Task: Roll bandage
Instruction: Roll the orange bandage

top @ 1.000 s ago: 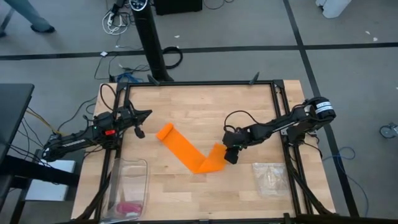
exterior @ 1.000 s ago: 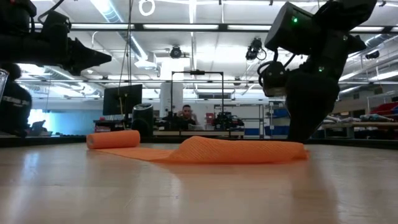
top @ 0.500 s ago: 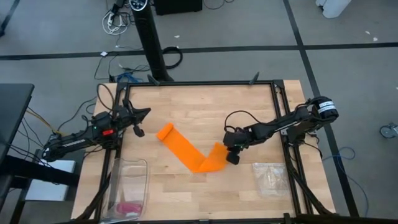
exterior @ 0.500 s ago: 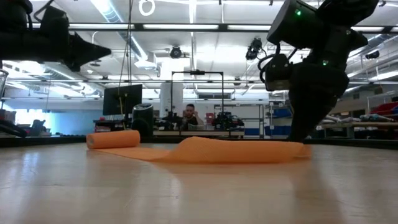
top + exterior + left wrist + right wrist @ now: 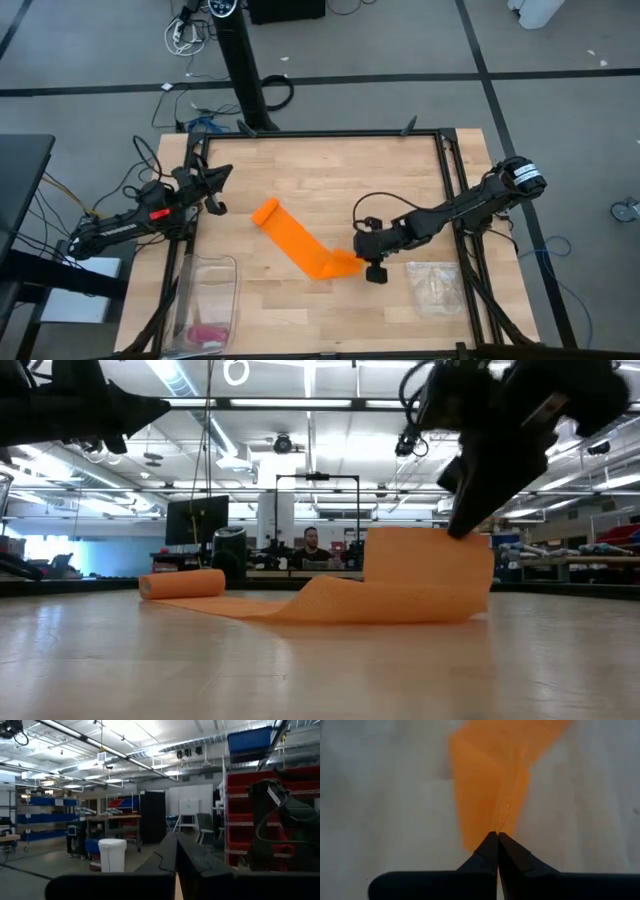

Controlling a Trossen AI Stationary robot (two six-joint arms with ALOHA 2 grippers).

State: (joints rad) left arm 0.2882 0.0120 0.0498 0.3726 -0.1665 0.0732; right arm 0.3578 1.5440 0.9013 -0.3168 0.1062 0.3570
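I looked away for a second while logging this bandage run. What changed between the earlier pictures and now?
The right gripper closed on the free end of the bandage, moved toward the table's near edge and lifted that end, which now stands up as a flap in the low view. The left gripper drew back slightly, still shut and off the fabric. The rolled end and the plastic bag stayed put.

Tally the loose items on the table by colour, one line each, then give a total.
Orange: 1, the bandage, its free end pinched by the right gripper
Clear: 2, the plastic bin and the zip bag
Pink: 1, the small bundle inside the bin
Total: 4
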